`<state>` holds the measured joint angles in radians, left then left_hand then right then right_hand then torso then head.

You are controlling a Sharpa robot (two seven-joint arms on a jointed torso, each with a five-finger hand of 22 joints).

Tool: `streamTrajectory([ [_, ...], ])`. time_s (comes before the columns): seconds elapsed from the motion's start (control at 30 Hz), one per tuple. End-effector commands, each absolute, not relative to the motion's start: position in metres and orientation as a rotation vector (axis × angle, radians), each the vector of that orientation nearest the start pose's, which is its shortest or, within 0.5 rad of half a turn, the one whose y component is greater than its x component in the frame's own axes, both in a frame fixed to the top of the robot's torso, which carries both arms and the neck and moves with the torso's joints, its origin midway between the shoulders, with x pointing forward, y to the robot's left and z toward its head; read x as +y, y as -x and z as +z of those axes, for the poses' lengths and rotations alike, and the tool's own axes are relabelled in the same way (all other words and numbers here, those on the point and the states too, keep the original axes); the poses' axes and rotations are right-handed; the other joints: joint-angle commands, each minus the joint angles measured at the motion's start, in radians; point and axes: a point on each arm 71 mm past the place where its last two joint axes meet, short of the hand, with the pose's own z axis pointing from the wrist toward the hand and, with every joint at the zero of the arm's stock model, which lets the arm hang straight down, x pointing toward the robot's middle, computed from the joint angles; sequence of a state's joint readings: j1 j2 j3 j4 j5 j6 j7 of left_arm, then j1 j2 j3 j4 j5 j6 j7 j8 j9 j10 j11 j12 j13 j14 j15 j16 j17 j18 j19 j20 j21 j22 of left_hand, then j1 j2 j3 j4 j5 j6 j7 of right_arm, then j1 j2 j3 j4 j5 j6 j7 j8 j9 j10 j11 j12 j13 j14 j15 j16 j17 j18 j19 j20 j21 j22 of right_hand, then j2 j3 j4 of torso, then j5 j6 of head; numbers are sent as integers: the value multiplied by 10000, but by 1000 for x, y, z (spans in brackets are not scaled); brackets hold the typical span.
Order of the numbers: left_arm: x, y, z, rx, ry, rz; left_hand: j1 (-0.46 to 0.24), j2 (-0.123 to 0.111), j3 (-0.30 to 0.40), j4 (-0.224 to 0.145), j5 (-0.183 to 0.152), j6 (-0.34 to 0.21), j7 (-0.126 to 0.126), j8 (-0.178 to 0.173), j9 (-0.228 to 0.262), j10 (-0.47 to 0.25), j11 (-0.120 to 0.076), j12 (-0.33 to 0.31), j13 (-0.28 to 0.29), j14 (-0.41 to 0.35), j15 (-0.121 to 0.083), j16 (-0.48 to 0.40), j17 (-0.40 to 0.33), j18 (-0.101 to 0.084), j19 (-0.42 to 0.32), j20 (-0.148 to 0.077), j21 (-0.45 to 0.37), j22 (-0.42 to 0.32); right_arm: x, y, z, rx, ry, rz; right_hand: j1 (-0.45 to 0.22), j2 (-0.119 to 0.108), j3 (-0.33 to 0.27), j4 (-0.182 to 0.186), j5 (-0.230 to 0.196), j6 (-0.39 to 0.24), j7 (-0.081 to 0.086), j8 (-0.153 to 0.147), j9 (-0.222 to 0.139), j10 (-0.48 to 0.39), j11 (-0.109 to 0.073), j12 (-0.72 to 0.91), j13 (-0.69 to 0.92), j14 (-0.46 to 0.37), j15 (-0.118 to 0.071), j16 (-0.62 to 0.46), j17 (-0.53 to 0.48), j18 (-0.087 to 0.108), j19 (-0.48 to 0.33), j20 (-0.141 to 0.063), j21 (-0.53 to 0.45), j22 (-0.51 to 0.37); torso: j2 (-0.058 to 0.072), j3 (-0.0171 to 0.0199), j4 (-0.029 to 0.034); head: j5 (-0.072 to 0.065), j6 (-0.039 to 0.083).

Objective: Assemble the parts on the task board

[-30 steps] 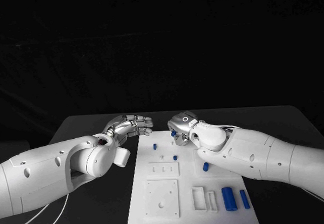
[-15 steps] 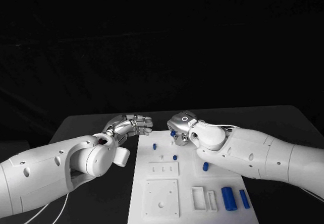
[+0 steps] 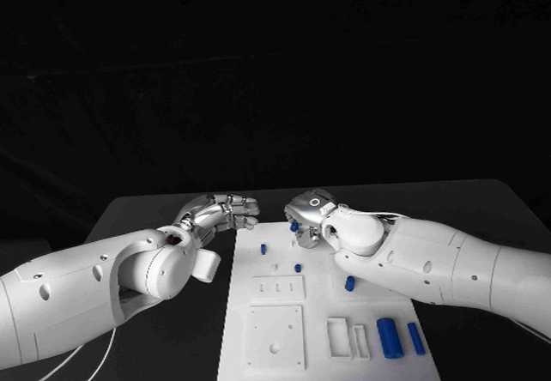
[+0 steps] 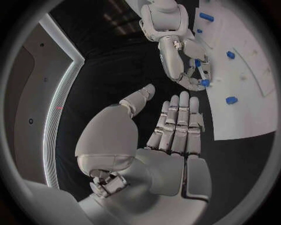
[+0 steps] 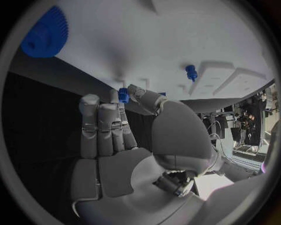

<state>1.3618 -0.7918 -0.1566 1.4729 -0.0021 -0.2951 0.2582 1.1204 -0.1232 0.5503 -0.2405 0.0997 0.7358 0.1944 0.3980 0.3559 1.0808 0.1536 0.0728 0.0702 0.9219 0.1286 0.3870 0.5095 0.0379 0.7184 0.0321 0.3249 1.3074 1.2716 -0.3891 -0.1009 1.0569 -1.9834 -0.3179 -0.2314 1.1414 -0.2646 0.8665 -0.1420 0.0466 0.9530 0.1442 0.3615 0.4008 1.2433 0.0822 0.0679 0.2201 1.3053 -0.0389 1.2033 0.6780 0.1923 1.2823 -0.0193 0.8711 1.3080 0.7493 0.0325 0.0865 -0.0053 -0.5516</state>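
Over task board (image 3: 319, 326) | right hand (image 3: 312, 213) pinching blue part (image 5: 123, 95) | left hand (image 3: 225, 212) spread

A: Task board (image 3: 318, 326): looks like matt white plastic, smooth, raised plates and recesses in the same finish. Table (image 3: 159, 334): matt black, no sheen.

B: Noted. Parts, e.g. cylinder (image 3: 387, 336) at 5 o'clock on board: blue plastic, smooth, slight satin. Gear (image 5: 46, 33): same blue, finely ridged rim.

A: Left hand (image 3: 222, 212), right hand (image 3: 309, 213): silvery, metallic-looking, satin with highlights. Arm shells: glossy white plastic.
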Motion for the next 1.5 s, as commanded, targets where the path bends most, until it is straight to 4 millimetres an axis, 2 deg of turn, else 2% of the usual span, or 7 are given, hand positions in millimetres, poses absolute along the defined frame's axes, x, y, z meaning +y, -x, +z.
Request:
streamTrajectory([
  [0.03, 198, -512, -151, 15563, 10481, -14648, -22, -16, 21, -34, 57, -59, 100, -69, 10, -5, 52, -47, -10, -17, 63, -49, -8, 93, -59, 16, 48, 229, -90, -557, -183, 14251, 6244, 2424, 91, 14, -3, 39, 27, 14, -37, -25, 12, -29, -20, 15, -12, -4, 65, 59, -21, 695, -22, -14, -44, 124, 2, -4, -1, -5, 0],
  [0.37, 198, -511, -151, 15561, 10479, -14650, -20, -19, 25, -37, 57, -58, 99, -70, 11, -5, 50, -46, -9, -17, 63, -50, -8, 94, -60, 15, 50, 229, -90, -557, -182, 14112, 6266, 2393, 81, 32, -8, 61, 27, 58, -52, 1, 22, 23, -37, 36, -5, -5, 48, 66, -38, 695, -19, -10, -45, 126, 0, 2, -6, -15, -12],
  [0.6, 197, -511, -151, 15561, 10474, -14653, -16, -20, 29, -40, 57, -58, 99, -71, 13, -6, 47, -46, -9, -17, 62, -50, -8, 95, -61, 15, 51, 229, -90, -557, -182, 14024, 6258, 2363, 150, 325, 106, 78, 30, 269, -166, 114, 64, 252, -124, 113, 37, 9, -37, 115, -67, 695, 9, -32, -25, 141, 3, 2, -1, -21, -17],
  [1.17, 198, -511, -151, 15556, 10472, -14642, -3, -27, 40, -53, 58, -59, 99, -74, 16, -11, 42, -48, -10, -18, 62, -51, -7, 96, -63, 14, 56, 229, -91, -557, -181, 13947, 6263, 2268, 154, 377, 134, 23, 30, 335, -198, 144, 73, 318, -148, 112, 44, 9, -60, 149, -84, 695, 11, -44, -8, 157, 6, -10, -3, -7, -32],
  [1.33, 198, -511, -151, 15566, 10449, -14635, 1, -31, 43, -58, 58, -59, 99, -76, 17, -13, 41, -48, -10, -17, 62, -51, -7, 97, -64, 14, 58, 229, -92, -557, -180, 13840, 6244, 1934, 170, 425, 155, -13, 30, 369, -219, 159, 77, 349, -158, 110, 47, 9, -71, 169, -90, 695, 15, -55, 3, 164, 4, -8, -2, -5, -45],
  [1.37, 198, -511, -151, 15564, 10446, -14638, 2, -31, 44, -59, 58, -59, 99, -76, 17, -13, 41, -48, -10, -17, 62, -51, -6, 97, -64, 14, 58, 229, -92, -557, -180, 13822, 6206, 1883, 171, 515, 179, -17, 24, 395, -227, 171, 81, 383, -170, 114, 51, 15, -83, 196, -86, 695, 36, -68, 23, 171, 2, -9, 3, -1, -60],
  [1.5, 198, -511, -151, 15561, 10447, -14632, 2, -31, 45, -60, 58, -60, 99, -76, 18, -13, 41, -48, -10, -17, 62, -51, -6, 97, -64, 14, 59, 229, -91, -557, -180, 13760, 6161, 1765, 166, 564, 188, -36, 22, 410, -228, 179, 84, 406, -180, 113, 54, 13, -93, 221, -81, 695, 51, -84, 44, 179, 3, -11, 3, 5, -58],
])
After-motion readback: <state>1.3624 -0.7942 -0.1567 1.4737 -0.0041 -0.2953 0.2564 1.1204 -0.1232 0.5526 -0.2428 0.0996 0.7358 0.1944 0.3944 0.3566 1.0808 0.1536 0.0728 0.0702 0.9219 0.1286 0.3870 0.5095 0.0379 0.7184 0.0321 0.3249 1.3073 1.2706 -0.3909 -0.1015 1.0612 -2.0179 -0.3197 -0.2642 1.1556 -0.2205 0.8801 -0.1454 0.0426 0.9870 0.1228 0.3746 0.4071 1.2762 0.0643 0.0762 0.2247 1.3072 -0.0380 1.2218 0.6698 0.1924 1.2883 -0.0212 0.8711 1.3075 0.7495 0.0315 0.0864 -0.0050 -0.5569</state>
